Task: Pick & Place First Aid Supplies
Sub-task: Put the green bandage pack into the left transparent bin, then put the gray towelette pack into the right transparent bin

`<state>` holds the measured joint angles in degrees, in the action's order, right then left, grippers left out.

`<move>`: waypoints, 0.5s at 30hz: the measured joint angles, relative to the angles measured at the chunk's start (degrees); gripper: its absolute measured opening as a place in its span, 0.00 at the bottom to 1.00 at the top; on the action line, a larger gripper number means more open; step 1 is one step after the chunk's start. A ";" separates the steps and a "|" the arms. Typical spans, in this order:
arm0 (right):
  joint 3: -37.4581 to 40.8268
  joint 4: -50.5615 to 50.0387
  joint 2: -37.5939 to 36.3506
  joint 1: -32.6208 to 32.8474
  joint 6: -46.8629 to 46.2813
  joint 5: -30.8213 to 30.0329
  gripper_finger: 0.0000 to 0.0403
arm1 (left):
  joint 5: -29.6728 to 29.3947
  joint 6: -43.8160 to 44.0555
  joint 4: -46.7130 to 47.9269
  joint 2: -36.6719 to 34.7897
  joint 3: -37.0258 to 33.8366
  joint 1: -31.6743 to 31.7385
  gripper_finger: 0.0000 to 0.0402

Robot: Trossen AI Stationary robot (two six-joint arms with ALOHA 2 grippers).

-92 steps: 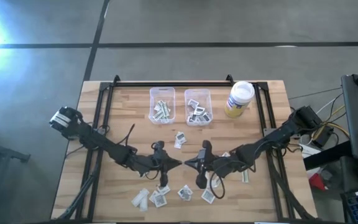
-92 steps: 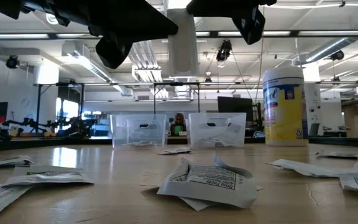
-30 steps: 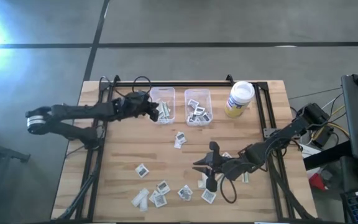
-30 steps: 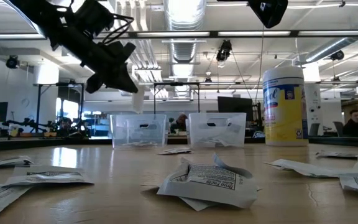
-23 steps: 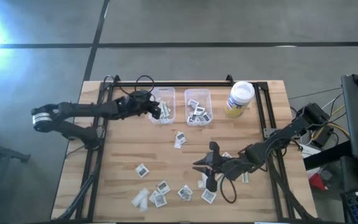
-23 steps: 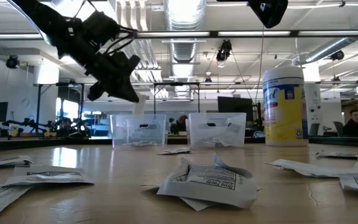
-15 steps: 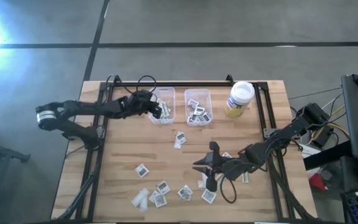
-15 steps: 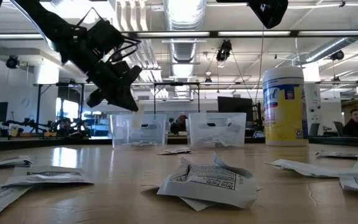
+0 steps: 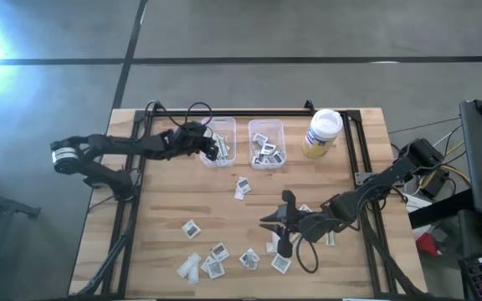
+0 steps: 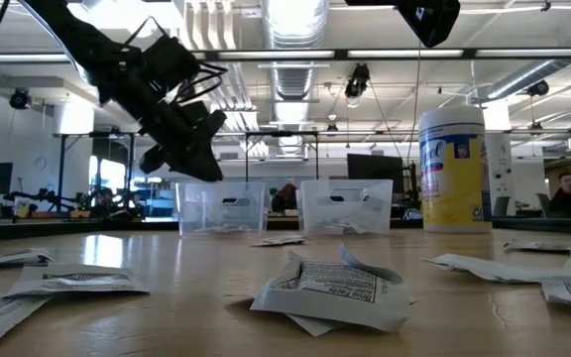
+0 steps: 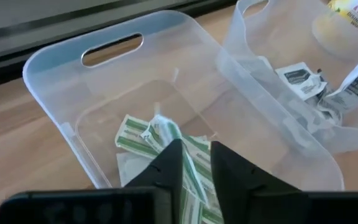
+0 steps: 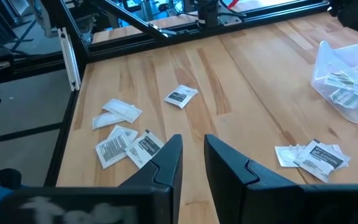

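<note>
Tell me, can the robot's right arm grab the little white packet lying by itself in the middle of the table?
Probably yes. The right gripper hovers over bare wood with its fingers apart and empty. The lone packet lies flat out in the open, nothing is in between, and the left gripper is far off over a bin.

My left gripper (image 11: 194, 163) hangs over the left bin (image 9: 218, 139), whose walls fence in the green-printed strips (image 11: 166, 140). The right bin (image 9: 266, 143) stands just beside it, with no room to pass between them. The jar (image 9: 322, 132) blocks the table's far right corner. Bare wood lies open between the bins and the scattered packets (image 9: 216, 259) near the front edge. My right gripper (image 12: 192, 162) sits above the front part of the table, with packets (image 12: 312, 154) lying on several sides.
</note>
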<state>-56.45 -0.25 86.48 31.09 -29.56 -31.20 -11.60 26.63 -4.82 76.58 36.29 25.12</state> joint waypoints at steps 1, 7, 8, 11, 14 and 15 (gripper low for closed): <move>0.00 -0.02 0.00 0.00 0.00 0.02 0.17 | -0.01 -0.04 -0.49 -0.02 0.00 0.02 0.22; 0.00 -0.02 0.00 0.00 0.00 0.07 0.18 | -0.66 -2.35 -1.13 -1.61 0.49 0.60 0.34; 0.00 -0.04 0.00 0.00 0.00 0.09 0.19 | -0.68 -2.69 -1.12 -2.00 0.70 0.70 0.36; 0.00 -0.09 0.00 -0.02 0.00 0.11 0.19 | -0.66 -2.98 -1.04 -3.23 1.74 0.76 0.38; 0.00 -0.43 0.00 0.00 -0.18 0.12 0.19 | 0.71 -4.89 0.37 -4.76 3.25 0.74 0.39; 0.00 -0.45 0.00 0.03 -0.20 0.14 0.18 | 1.52 -6.00 1.35 -5.52 3.59 0.72 0.38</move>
<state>-56.45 -0.70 86.48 31.12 -29.76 -31.06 -10.07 20.63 -3.47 71.06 39.88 25.84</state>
